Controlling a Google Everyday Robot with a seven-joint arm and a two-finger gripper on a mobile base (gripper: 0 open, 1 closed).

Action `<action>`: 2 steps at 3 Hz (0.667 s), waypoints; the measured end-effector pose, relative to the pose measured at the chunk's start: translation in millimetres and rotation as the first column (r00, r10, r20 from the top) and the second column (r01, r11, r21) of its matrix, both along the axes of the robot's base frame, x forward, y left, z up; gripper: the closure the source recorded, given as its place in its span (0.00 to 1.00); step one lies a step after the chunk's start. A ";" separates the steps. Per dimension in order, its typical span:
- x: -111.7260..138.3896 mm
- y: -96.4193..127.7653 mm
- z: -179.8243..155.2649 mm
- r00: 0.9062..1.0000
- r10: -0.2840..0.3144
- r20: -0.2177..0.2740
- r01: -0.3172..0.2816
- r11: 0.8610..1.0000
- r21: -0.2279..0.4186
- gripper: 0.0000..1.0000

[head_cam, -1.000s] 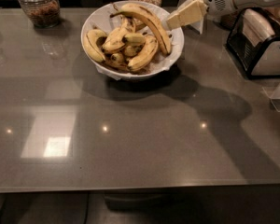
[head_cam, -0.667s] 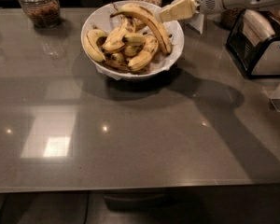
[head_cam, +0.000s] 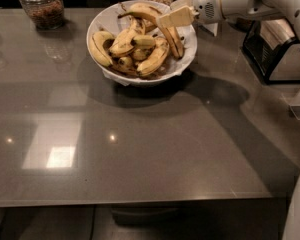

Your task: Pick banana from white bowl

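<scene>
My cream-coloured two-finger gripper (head_cam: 174, 17) reaches in from the upper right on its white arm and sits over the right half of the large round white bowl (head_cam: 108, 20), right on top of the long, strongly arched yellow banana (head_cam: 142, 9). From this angle I cannot tell whether my gripper is wide, narrow or already clamped on the fruit.

The banana lies across the top of the pile inside the bowl. Its dark stem tip points left, towards the bowl's far-left rim. From there its long axis rises over the heap, passes under my gripper, then curves down towards the near-right rim, brown streaks showing along that end.

Shorter, plumper brown-spotted bananas (head_cam: 132, 46) fill the bowl beneath it. The bowl stands towards the back of a glossy grey countertop (head_cam: 140, 149). A glass jar with dark brown contents (head_cam: 41, 6) stands to its far left, and a black and chrome appliance (head_cam: 275, 49) stands on the right.
</scene>
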State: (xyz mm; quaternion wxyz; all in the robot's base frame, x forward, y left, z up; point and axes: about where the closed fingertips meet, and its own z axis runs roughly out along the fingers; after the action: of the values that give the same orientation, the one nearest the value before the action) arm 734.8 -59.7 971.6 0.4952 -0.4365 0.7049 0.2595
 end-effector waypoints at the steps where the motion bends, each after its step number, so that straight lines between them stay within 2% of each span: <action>1: 5.1 7.3 -11.5 1.000 0.005 -0.030 -0.005 1.000 0.003 0.42; 2: 13.6 10.8 -17.8 0.999 0.008 -0.040 -0.008 1.000 -0.001 0.45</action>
State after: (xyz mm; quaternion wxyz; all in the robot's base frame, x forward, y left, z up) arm 748.4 -48.9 953.8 0.4795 -0.4344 0.7132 0.2699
